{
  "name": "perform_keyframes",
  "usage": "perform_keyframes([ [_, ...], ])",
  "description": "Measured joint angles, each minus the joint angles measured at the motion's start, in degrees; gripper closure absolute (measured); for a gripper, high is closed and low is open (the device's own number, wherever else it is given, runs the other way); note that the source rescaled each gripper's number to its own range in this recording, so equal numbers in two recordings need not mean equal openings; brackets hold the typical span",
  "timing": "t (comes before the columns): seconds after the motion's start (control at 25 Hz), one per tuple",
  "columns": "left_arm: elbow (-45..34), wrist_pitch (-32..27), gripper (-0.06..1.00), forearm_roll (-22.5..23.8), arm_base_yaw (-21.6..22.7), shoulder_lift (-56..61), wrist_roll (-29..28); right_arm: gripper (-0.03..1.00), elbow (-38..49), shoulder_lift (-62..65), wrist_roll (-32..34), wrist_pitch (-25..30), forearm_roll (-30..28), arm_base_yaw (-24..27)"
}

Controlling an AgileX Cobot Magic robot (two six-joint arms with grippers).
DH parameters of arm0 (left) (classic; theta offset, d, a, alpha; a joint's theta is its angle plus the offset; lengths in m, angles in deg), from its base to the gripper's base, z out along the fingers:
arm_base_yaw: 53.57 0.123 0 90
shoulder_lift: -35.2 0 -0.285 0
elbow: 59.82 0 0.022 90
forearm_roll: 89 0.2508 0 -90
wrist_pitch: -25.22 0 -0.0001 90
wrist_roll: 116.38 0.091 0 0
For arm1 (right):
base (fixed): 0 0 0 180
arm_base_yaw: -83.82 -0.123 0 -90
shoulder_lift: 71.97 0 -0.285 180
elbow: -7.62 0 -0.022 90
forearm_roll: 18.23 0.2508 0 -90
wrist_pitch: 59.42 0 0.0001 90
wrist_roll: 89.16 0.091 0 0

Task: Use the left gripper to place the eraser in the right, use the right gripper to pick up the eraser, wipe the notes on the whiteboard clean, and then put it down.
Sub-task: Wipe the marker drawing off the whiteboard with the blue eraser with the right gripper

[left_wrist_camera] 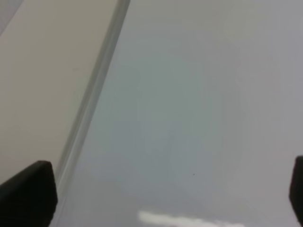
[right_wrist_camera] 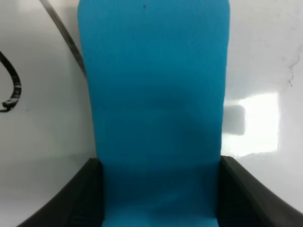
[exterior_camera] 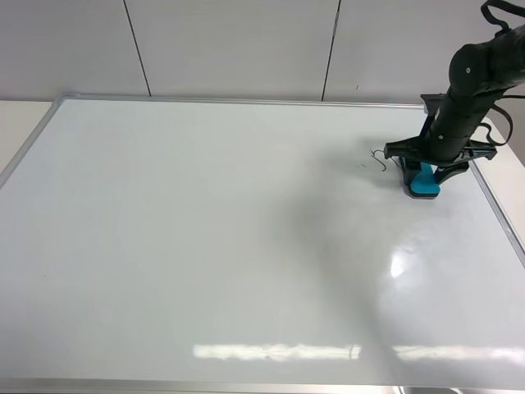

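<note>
The right tool (exterior_camera: 424, 174) is pinched shut on the eraser (exterior_camera: 425, 185), its black jaws clamped on the two long sides of the teal block. It appears to be pressed down on the whiteboard (exterior_camera: 205, 246), far over toward the 3 o'clock edge and a little toward 12. In the right wrist view the eraser (right_wrist_camera: 156, 109) runs lengthwise straight out ahead of the jaws.

What matters for the wipe is that the notes (exterior_camera: 378, 160), a thin black hook and loop, lie just beside the eraser at about 10 o'clock from it, one stroke running right up to its edge. The wrist view shows the same strokes (right_wrist_camera: 12, 90) off one long side of the block, so I'd judge a short sideways sweep toward 9 or 10 o'clock is called for. Nothing stands between pad and marks. The silver frame (exterior_camera: 492, 205) at 3 o'clock is near, on the side away from the marks.

The left tool (left_wrist_camera: 163, 191) is spread wide and holds nothing, hanging by the board's frame (left_wrist_camera: 94, 94) and the table (left_wrist_camera: 42, 71), well away from the work.
</note>
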Motion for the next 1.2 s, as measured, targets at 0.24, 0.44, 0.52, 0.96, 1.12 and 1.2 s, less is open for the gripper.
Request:
perform_keyframes([
  [0.24, 0.0, 0.0, -0.06, 0.0, 0.0, 0.0, 0.0, 0.95, 0.23, 0.0, -12.15, -4.26, 14.41, -3.9],
  [0.44, 0.0, 0.0, -0.06, 0.0, 0.0, 0.0, 0.0, 0.95, 0.31, -0.93, -15.61, -10.36, 24.75, -8.22],
  [0.52, 0.0, 0.0, -0.06, 0.0, 0.0, 0.0, 0.0, 0.95, 0.31, -1.52, -15.78, -11.3, 26.13, -8.57],
  [0.96, 0.0, 0.0, -0.06, 0.0, 0.0, 0.0, 0.0, 0.95, -0.15, -2.37, -1.67, -12.68, 15.65, -7.84],
  [1.12, 0.0, 0.0, -0.06, 0.0, 0.0, 0.0, 0.06, 0.95, -0.15, -2.45, 5.48, -13.03, 6.8, -4.83],
  [1.2, 0.0, 0.0, -0.06, 0.0, 0.0, 0.0, 0.06, 0.95, -0.17, -2.45, 8.02, -12.68, 3.39, -3.16],
])
